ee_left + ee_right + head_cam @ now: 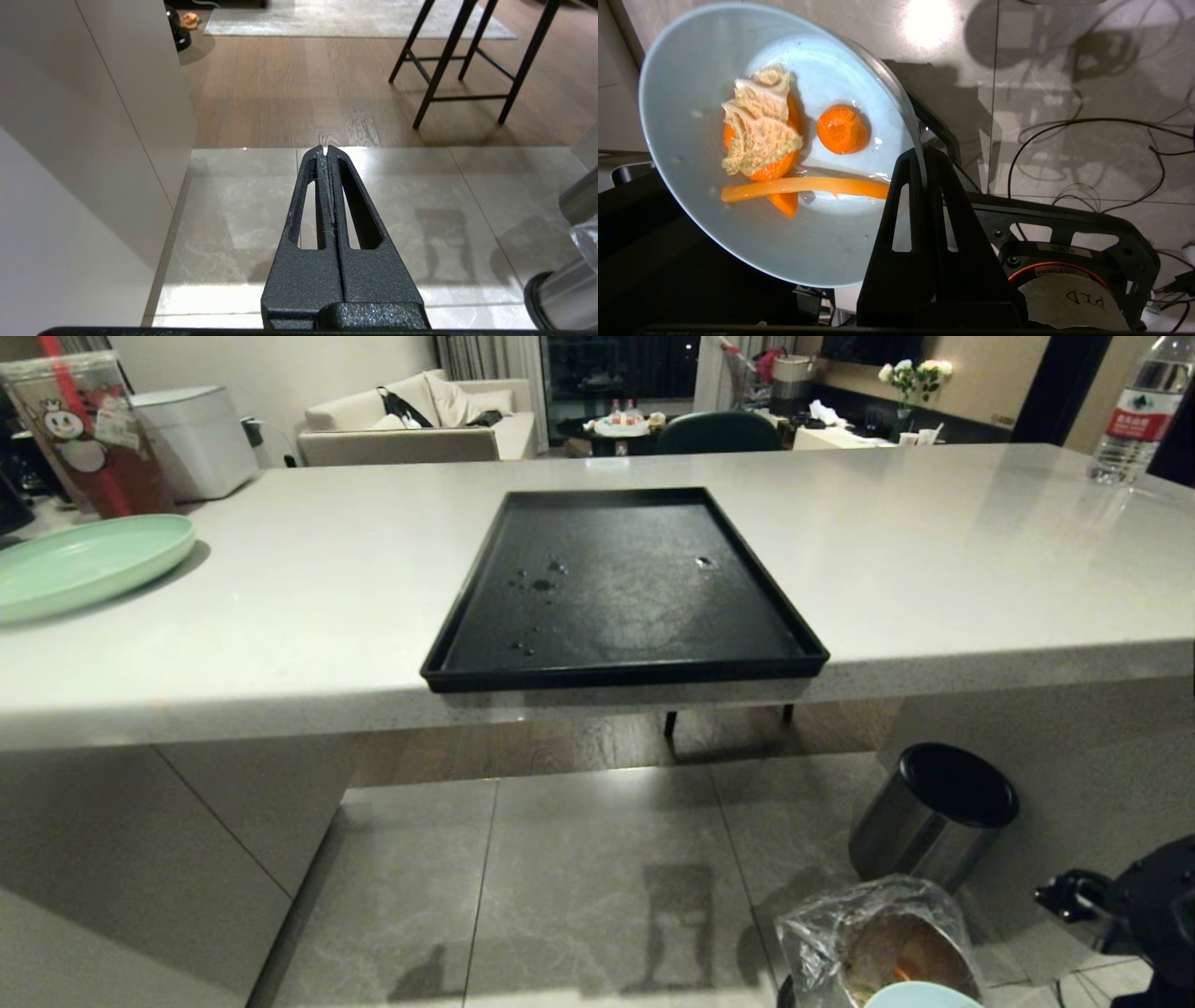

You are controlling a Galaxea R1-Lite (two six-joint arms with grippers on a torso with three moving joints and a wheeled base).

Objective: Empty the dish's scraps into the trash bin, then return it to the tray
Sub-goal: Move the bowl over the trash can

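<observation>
The pale blue dish (752,140) is held by its rim in the right gripper (920,156), whose two black fingers are pinched tight on the edge. The dish is tilted. The scraps (784,144) lie inside it: orange peel bits, a long orange strip and a pale yellowish piece on top of one orange bit. A little water shines around them. In the head view only a sliver of the dish (920,995) shows at the bottom edge, right of the middle.

Just above that sliver is the trash bin (878,943), lined with a crinkled clear bag. It stands on the grey tiled floor (579,877). A bit higher and to the right stands a second steel bin with a black lid (938,812).

The black tray (625,588) lies in the middle of the frame on the white desk (280,616), with its near edge at the desk's front edge. A few small drops sit on it.

At the far left of the desk lies a mint-green plate (84,560), with a drink cup (89,429) behind it. A water bottle (1134,411) stands at the upper right.

The left gripper (327,151) hangs low over the floor tiles, its fingers pressed together and holding nothing.
</observation>
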